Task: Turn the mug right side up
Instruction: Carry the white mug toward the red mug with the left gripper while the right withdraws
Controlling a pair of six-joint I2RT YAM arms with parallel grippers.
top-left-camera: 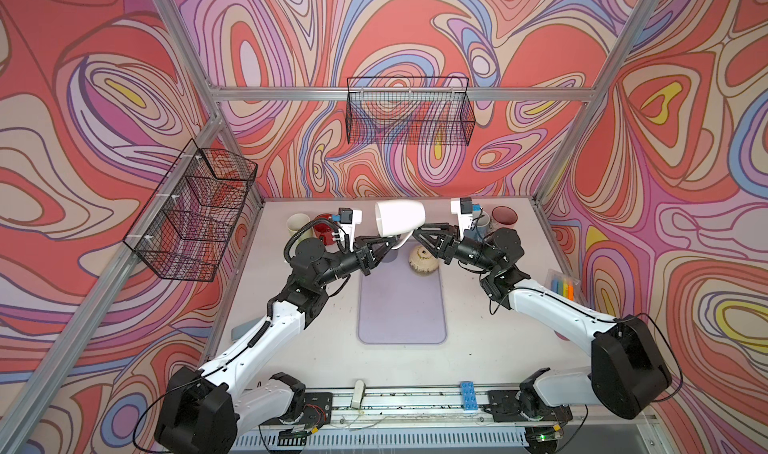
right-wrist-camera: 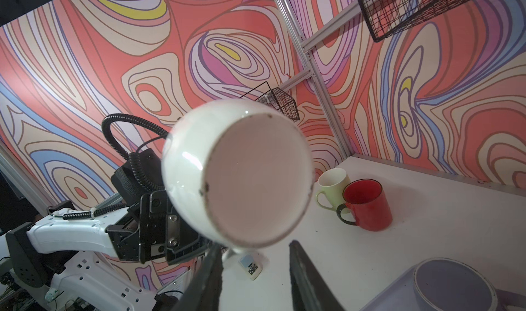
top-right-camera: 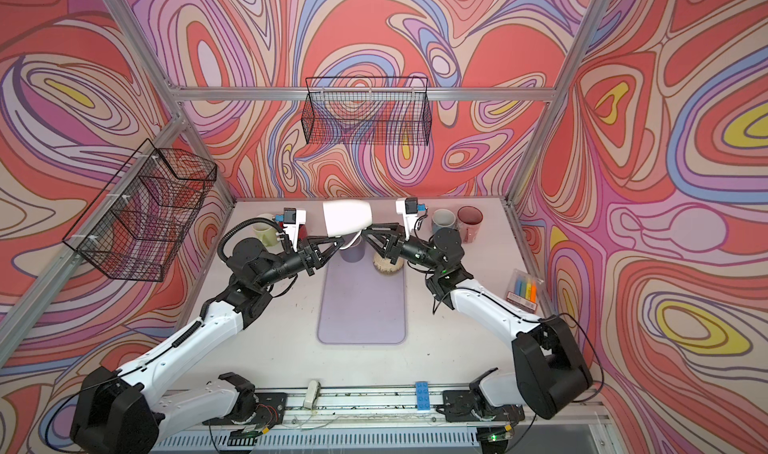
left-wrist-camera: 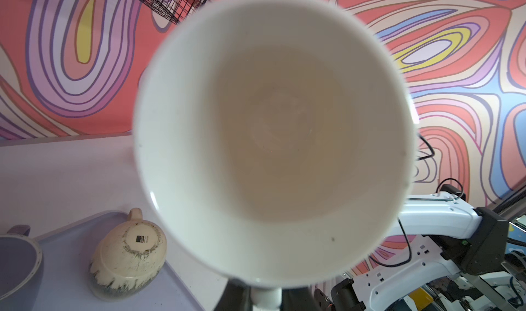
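Tabletop (top-left-camera: 498, 340) below, mug (top-left-camera: 399, 217) in left gripper (top-left-camera: 392, 243)

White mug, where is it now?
In both top views the white mug hangs sideways at middle back, above the purple mat's far end, in the left gripper.

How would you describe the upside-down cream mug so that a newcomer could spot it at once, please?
Start at the lavender mat in the middle of the table. At its far end stand two mugs, a lavender mug and, to its right in both top views, the speckled cream mug. It alone stands upside down, its base up with a small dark label.
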